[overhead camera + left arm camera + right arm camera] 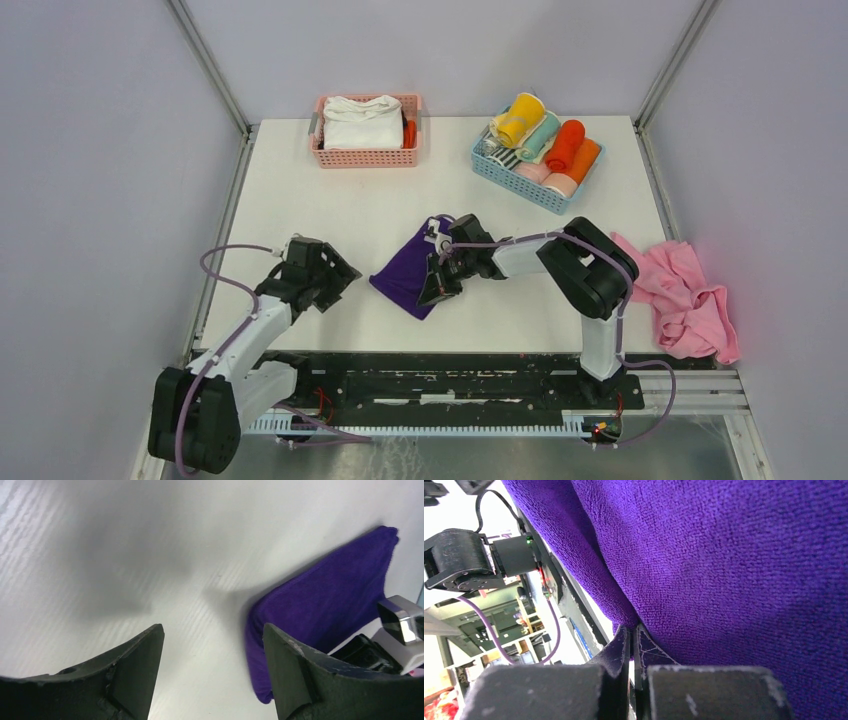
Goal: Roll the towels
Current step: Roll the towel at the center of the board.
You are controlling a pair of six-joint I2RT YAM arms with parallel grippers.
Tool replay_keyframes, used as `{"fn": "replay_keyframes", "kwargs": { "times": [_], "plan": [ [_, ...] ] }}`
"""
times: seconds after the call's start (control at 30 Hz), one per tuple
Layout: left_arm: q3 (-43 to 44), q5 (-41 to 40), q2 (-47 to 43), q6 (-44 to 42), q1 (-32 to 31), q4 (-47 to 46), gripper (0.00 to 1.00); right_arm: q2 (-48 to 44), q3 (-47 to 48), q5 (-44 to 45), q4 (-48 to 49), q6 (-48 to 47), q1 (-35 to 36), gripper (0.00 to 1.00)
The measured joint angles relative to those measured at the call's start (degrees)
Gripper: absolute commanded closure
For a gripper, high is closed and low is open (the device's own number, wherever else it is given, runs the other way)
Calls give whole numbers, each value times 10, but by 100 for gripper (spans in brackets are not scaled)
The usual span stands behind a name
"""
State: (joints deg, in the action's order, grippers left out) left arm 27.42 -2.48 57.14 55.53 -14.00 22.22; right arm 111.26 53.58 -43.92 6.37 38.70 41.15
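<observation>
While the purple towel [405, 275] is lying mostly flat near the middle of the table [330, 200], the right gripper [441, 283] is clamping its right edge. Right wrist view is showing this best: the fingers [621, 647] are pressing tight together at lower centre with a fold of the purple towel [724, 555] nipped at their tips, and cloth is filling most of the frame. The left gripper [340, 275] is sitting just left of the towel in the top view, not touching it. Left wrist view is showing its jaws standing well apart around bare table, nothing between them, with the purple towel [325, 595] at right and part of the right gripper's body at the lower right edge. Only the top view is taking in the rest: a pink basket [365, 157] with white cloths [362, 120] at upper centre-left, a blue basket [525, 185] of rolled cloths at upper right, and a pink cloth [685, 295] lying crumpled at the table's right edge.
</observation>
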Motion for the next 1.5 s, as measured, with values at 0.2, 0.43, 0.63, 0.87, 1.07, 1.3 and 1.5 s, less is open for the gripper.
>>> {"fn": "replay_keyframes", "kwargs": {
  "times": [0.2, 0.43, 0.63, 0.87, 1.07, 1.3, 1.5],
  "plan": [
    [-56, 87, -17, -6, 32, -4, 19, 8, -5, -15, 10, 11, -8, 96],
    [-86, 165, -33, -8, 32, -45, 21, 10, -5, -15, 11, 12, -8, 96],
    [-106, 201, -19, -2, 32, -110, 25, 10, -5, -11, 9, 10, -8, 95],
    [-105, 225, 46, 7, 32, -191, 29, 1, -5, -2, -11, 1, -7, 90],
    [-105, 237, 85, 25, 32, -235, 36, -27, -3, 37, -64, -31, 6, 77],
    [-106, 240, 116, 34, 25, -273, 40, -76, 26, 144, -168, -90, 49, 68],
    [-105, 231, 133, 40, -2, -299, 43, -116, 55, 266, -254, -134, 95, 58]
  ]
}}
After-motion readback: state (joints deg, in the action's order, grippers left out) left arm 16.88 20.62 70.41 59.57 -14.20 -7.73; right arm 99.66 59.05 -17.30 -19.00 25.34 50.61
